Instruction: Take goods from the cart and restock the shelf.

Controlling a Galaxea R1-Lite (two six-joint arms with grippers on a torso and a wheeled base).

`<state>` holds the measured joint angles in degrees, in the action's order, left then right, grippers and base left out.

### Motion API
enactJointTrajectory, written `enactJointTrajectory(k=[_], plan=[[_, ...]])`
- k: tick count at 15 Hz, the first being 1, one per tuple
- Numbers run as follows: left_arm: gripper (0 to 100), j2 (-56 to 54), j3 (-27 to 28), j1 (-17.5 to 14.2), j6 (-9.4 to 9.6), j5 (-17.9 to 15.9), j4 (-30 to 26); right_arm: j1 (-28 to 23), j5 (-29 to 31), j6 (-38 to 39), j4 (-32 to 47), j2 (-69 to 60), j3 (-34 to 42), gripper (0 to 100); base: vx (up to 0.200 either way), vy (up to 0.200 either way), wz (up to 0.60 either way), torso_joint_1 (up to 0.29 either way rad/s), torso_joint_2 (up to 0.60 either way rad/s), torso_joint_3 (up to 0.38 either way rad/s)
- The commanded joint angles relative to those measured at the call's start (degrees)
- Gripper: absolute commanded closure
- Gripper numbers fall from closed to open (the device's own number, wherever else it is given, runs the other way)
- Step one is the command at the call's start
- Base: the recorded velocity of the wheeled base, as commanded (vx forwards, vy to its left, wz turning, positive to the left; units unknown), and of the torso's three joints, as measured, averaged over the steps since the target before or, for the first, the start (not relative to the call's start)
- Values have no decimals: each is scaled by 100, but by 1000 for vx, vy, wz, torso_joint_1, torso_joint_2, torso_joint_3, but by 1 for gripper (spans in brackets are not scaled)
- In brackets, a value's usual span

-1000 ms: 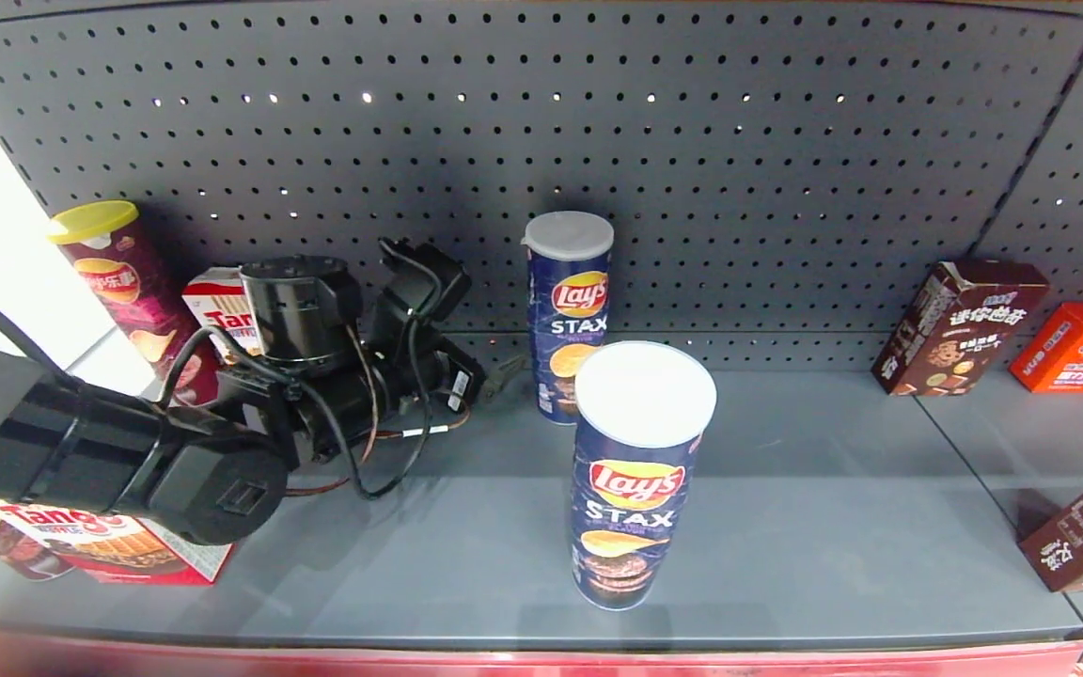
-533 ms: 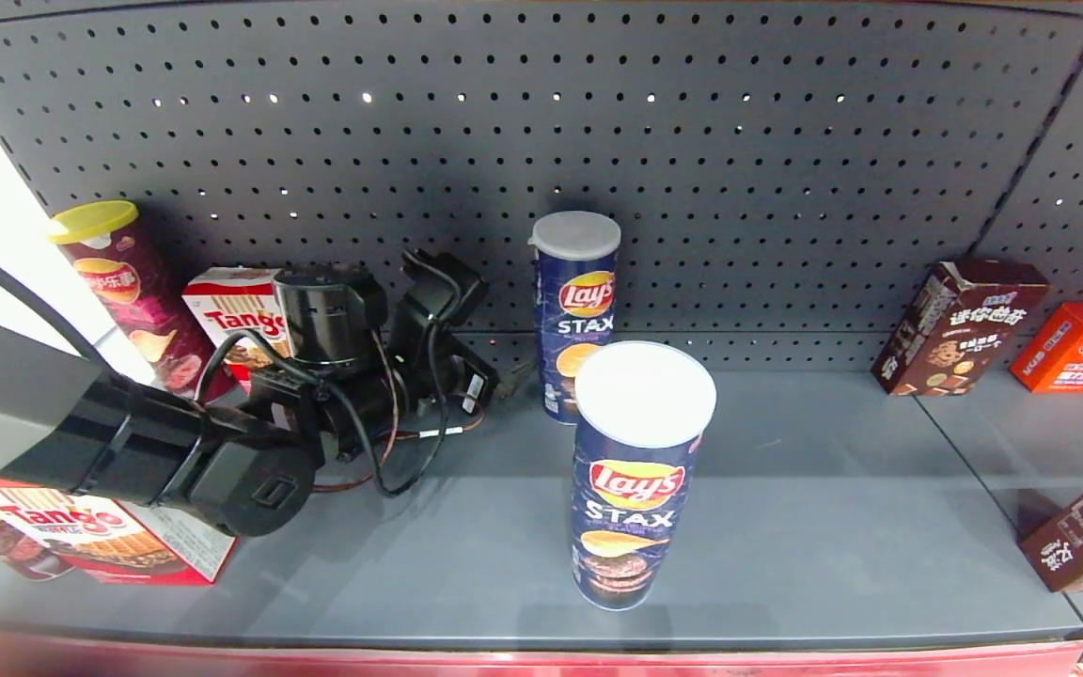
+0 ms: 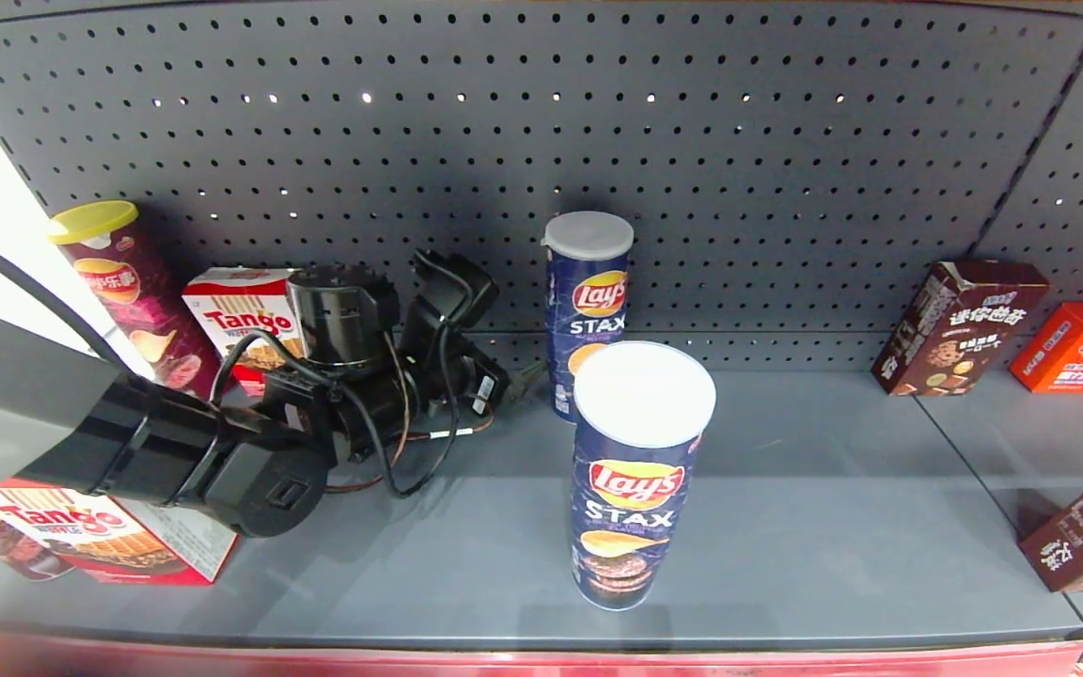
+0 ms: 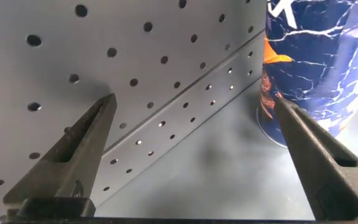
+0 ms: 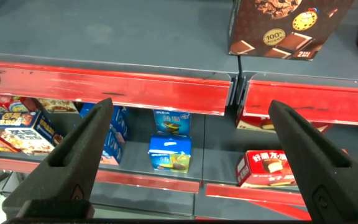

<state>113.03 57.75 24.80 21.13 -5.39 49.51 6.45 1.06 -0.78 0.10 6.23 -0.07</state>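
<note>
The left gripper [image 4: 192, 102] sits low at the back of the shelf [image 3: 833, 527], jaws spread wide and holding nothing. One fingertip [image 4: 291, 124] is just beside the rear can [image 3: 587, 301], which stands upright by the pegboard [image 3: 504, 113], behind the front can [image 3: 635, 470]. The right gripper [image 5: 191, 104] is likewise wide open and empty, facing boxes [image 5: 169, 151] on lower shelves [image 5: 135, 37].

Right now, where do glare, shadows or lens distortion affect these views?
Head view: white glare washes out the left edge beside the purple can; bright pinpoints shine through the pegboard holes; the shelf front bows. Left wrist view: soft shadow beside the rear blue can. Right wrist view: even light, no glare.
</note>
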Motion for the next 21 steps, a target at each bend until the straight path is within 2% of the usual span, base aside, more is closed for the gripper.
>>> enactJointTrajectory(k=[1, 5, 7, 8, 10, 11, 12, 15, 16, 17, 19, 20, 21], plan=[[0, -18, -44, -1, -3, 3, -2, 6, -1, -1, -1, 10, 7, 0, 0, 0, 0, 0, 0, 0], [0, -642, -185, -27, -12, 20, -29, 6, -1, -1, -1, 10, -1, 0, 0, 0, 0, 0, 0, 0], [0, -1240, -308, -27, -30, 82, -292, 6, -1, -1, -1, 10, -1, 0, 0, 0, 0, 0, 0, 0], [0, -1688, -317, 17, -100, 108, -538, 6, -1, -1, -1, 10, -1, 0, 0, 0, 0, 0, 0, 0], [0, -2303, -387, 342, -443, 275, -662, 6, -1, -1, -1, 10, -1, 0, 0, 0, 0, 0, 0, 0], [0, -2576, -536, 403, -575, 337, -662, 6, -1, -1, -1, 10, -1, 0, 0, 0, 0, 0, 0, 0], [0, -3077, -879, 438, -654, 337, -653, 6, -1, -1, -1, 10, 7, 0, 0, 0, 0, 0, 0, 0], [0, -4720, -2321, 518, -671, 345, -670, 6, -1, -1, -1, 10, -1, 0, 0, 0, 0, 0, 0, 0], [0, -5054, -2575, 553, -671, 345, -679, 6, -1, -1, -1, 10, 7, 0, 0, 0, 0, 0, 0, 0], [0, -5854, -3085, 605, -671, 345, -697, 6, -1, -1, -1, 10, -1, 0, 0, 0, 0, 0, 0, 0], [0, -6636, -3446, 605, -671, 345, -864, 6, -1, -1, -1, 10, -1, 0, 0, 0, 0, 0, 0, 0], [0, -7040, -3560, 588, -680, 345, -1145, 6, -1, -1, -1, 10, -1, 0, 0, 0, 0, 0, 0, 0], [0, -7717, -3753, -10, -873, 293, -1681, 6, -1, -1, -1, 1, 7, 0, 0, 0, 0, 0, 0, 0]])
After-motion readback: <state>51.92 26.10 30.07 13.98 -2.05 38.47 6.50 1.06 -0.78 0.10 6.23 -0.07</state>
